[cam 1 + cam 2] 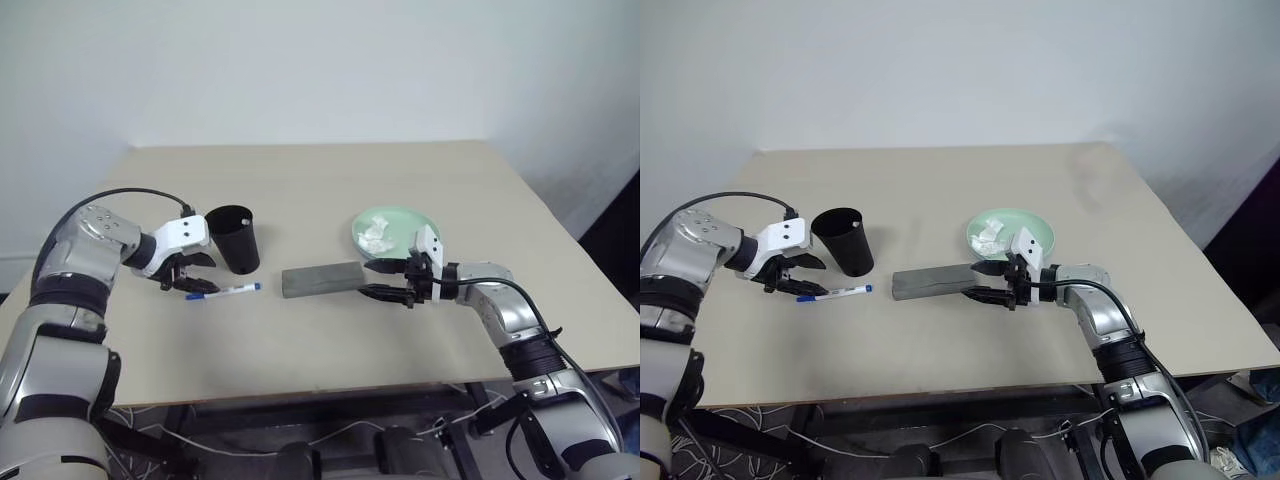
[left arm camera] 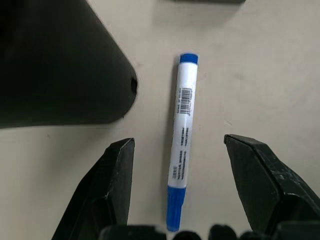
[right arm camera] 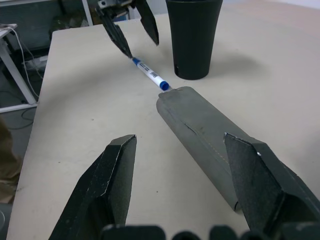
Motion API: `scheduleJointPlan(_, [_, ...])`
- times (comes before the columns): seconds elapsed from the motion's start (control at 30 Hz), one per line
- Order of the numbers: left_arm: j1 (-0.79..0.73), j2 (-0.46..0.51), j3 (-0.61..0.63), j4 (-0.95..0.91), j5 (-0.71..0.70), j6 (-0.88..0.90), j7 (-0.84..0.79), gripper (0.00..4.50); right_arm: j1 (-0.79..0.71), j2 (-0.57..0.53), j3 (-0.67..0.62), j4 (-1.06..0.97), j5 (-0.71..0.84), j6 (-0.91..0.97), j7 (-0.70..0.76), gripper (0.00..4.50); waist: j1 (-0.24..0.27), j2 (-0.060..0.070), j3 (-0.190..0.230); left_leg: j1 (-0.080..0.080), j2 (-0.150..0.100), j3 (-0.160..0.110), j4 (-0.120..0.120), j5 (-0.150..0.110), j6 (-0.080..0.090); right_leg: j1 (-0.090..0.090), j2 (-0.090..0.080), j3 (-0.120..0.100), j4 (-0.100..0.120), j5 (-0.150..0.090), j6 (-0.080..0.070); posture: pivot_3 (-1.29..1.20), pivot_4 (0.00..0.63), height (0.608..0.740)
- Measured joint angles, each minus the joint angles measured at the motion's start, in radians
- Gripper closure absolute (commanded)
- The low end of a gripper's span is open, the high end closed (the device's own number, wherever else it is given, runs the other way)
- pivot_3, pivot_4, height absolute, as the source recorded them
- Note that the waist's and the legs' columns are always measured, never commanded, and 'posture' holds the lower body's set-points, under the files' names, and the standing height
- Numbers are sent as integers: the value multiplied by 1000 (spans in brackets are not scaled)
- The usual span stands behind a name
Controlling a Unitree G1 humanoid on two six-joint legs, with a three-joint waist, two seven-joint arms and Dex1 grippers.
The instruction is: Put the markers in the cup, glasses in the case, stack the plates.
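Observation:
One marker (image 1: 222, 291), white with blue ends, lies flat on the table just in front of the black cup (image 1: 233, 238), which stands upright. My left gripper (image 1: 188, 278) points down over the marker's left end, open, with the marker (image 2: 182, 140) between its fingers (image 2: 112, 185) but untouched. The grey case (image 1: 321, 279) lies closed at mid-table. My right gripper (image 1: 385, 280) hovers open at the case's right end, level and pointing left along the case (image 3: 205, 135). Behind it sits a mint green plate (image 1: 400, 222). The glasses are out of view.
A crumpled white tissue (image 1: 376, 236) lies on the mint plate. The tan table (image 1: 320, 180) stretches bare toward the back wall, and its front edge runs close below both arms. Cables hang under the table.

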Motion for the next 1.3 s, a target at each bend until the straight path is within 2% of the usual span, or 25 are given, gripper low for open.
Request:
scheduleJointPlan(0.27, [-56, -64, -15, 146, 90, -71, 60, 1510, 0, -5, -1, 0, 0, 0, 0, 1463, 0, -1, 0, 0, 0, 0, 0, 0, 0, -1, 0, 0, 1, 0, 0, 0, 0, 737])
scheduleJointPlan(0.6, [-68, -107, -29, 216, 160, -90, 107, 1510, 0, -5, 0, 0, 0, 0, -1, 1463, 0, -1, 0, -1, 0, 0, 1, 0, 0, -1, 0, 0, 1, 0, 0, 0, 0, 737])
scheduleJointPlan(0.73, [-69, -111, -28, 224, 164, -89, 95, 2365, 0, -5, -1, 0, 0, 0, -1, 1463, 0, -1, 0, -1, 0, 0, 2, 0, 0, -1, 0, 0, 2, 0, 0, 0, 0, 737])
scheduleJointPlan(0.87, [-69, -112, -25, 228, 164, -83, 88, 3840, 0, -5, -1, 0, 0, 0, -2, 1463, 0, -2, 0, 0, 0, 0, 5, 0, 0, -1, 0, 0, 5, 0, 0, 0, 0, 737])
scheduleJointPlan(0.93, [-68, -111, -23, 229, 165, -81, 86, 4424, 0, -5, 0, 0, 0, 0, -2, 1463, 0, -2, 0, 0, 0, 0, 5, 0, 0, 0, 0, 1, 5, 0, 0, 0, 0, 737])
scheduleJointPlan(1.1, [-68, -110, -15, 229, 162, -83, 75, 4424, 0, -5, -1, 0, 0, -2, -2, 1463, 0, -2, 0, 0, 0, 0, 4, 0, 0, 0, 0, 1, 5, 0, 0, 0, 0, 737])
scheduleJointPlan(1.3, [-52, -109, 79, 172, 39, -98, -108, 4424, 0, -4, 0, 0, -4, -5, -2, 1463, 0, -2, 0, -1, 0, 0, 5, 0, 0, -1, 0, 1, 4, 0, 0, 0, 0, 737])
